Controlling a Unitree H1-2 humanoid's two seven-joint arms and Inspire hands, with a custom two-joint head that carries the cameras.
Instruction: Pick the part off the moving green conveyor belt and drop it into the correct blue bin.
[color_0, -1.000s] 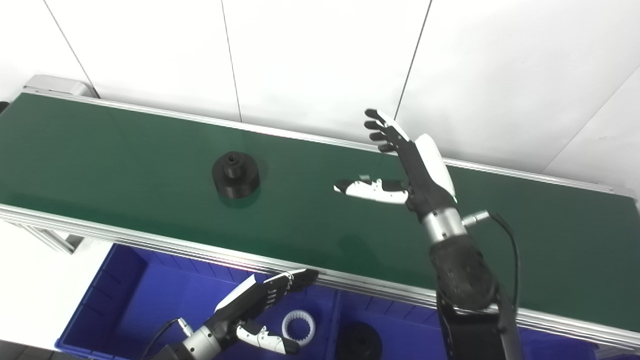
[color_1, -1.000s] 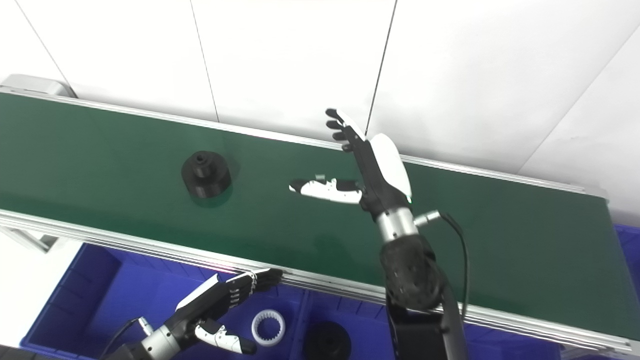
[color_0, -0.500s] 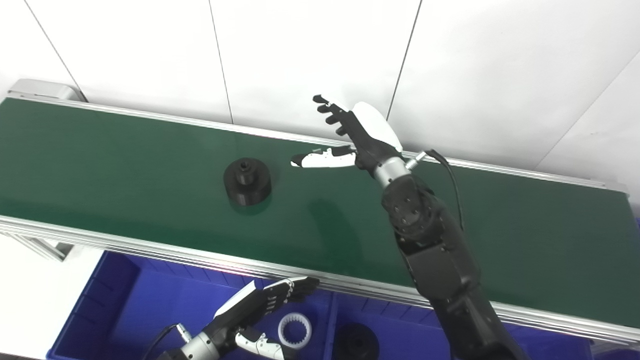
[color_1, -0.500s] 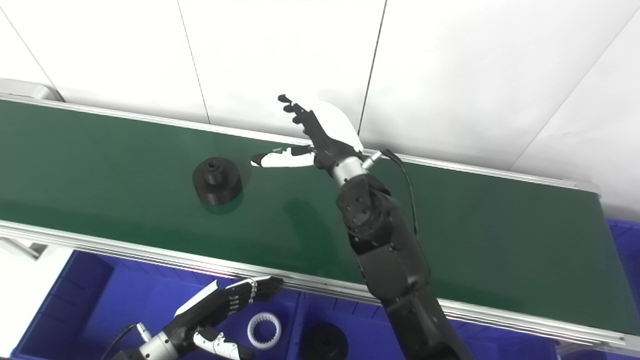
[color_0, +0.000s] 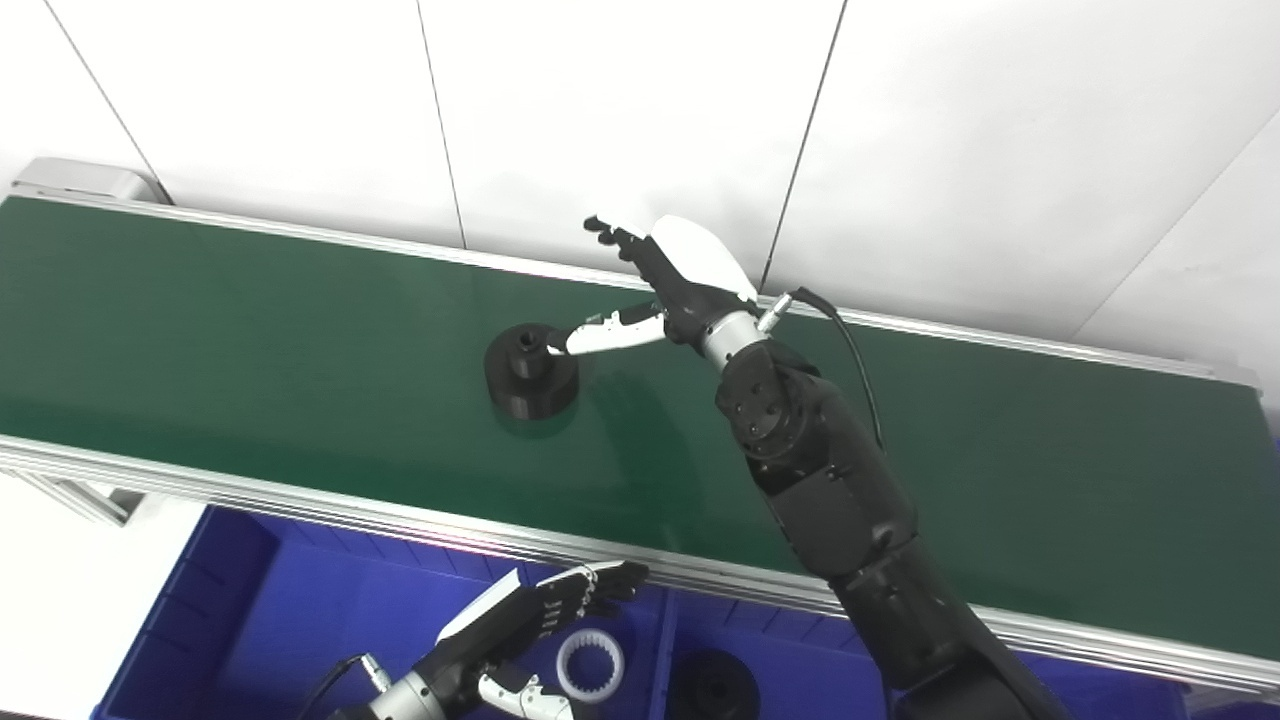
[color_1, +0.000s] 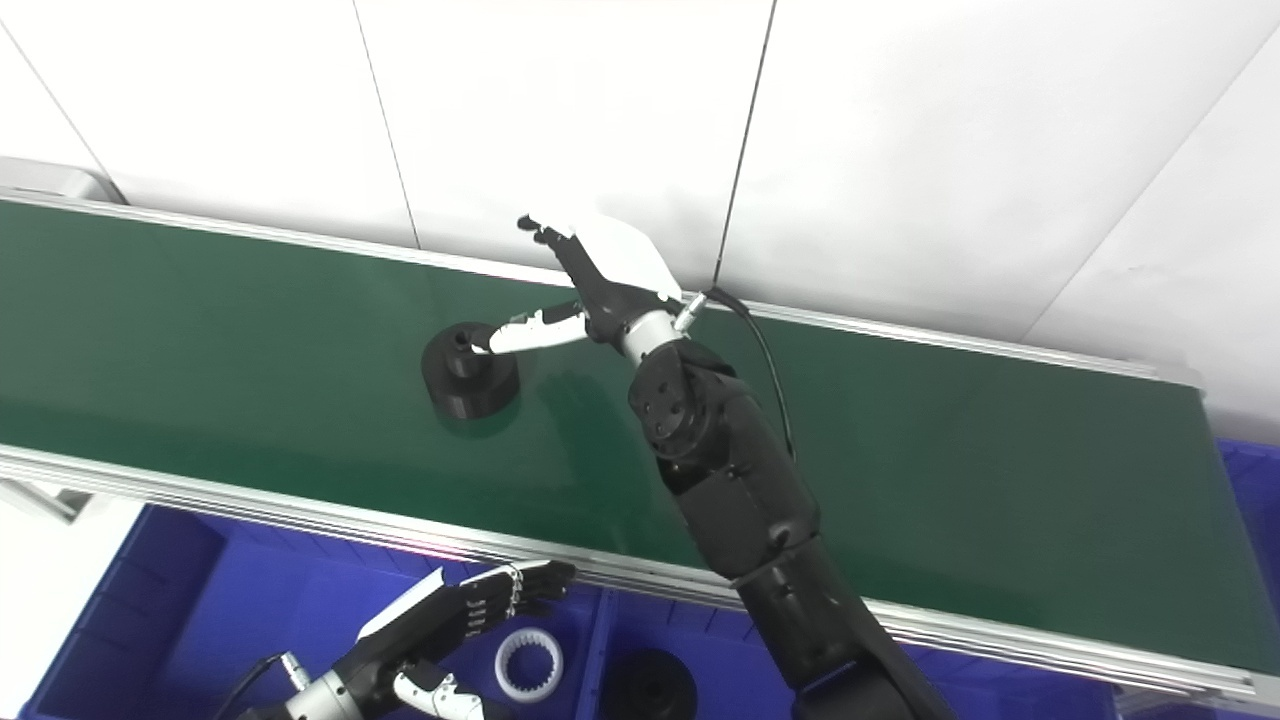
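- black stepped part (color_0: 531, 369) sat upright on the green conveyor belt (color_0: 200, 320), mid-width, not yet lifted; judged as still unpicked.
- right hand (color_0: 655, 290) reached out over the belt just right of the part, fingers (color_0: 610, 232) spread and raised toward the belt's far rail, white thumb (color_0: 600, 335) stretched toward the part with its tip over or at the top boss; actual contact could not be told.
- nothing enclosed in that hand; no grip formed around the part's body.
- left hand (color_1: 455, 610) hung below the belt's near rail, over the left blue bin (color_0: 240, 590), fingers extended and slightly apart, holding nothing.
- white toothed ring (color_0: 590, 663) lay in the left bin, just right of the left hand.
- second black part (color_0: 710, 690) lay in the next blue bin (color_1: 700, 640) to the right, below the near rail; looked like the same kind as the part on the belt, so judged the likely destination.
- progress judged early: approach made, grasp not closed, lift, carry across the near rail and drop all left to do.
- risk noted: belt said to be moving, so the thumb-side touch might nudge or tip the part unless the fingers come down around it first.
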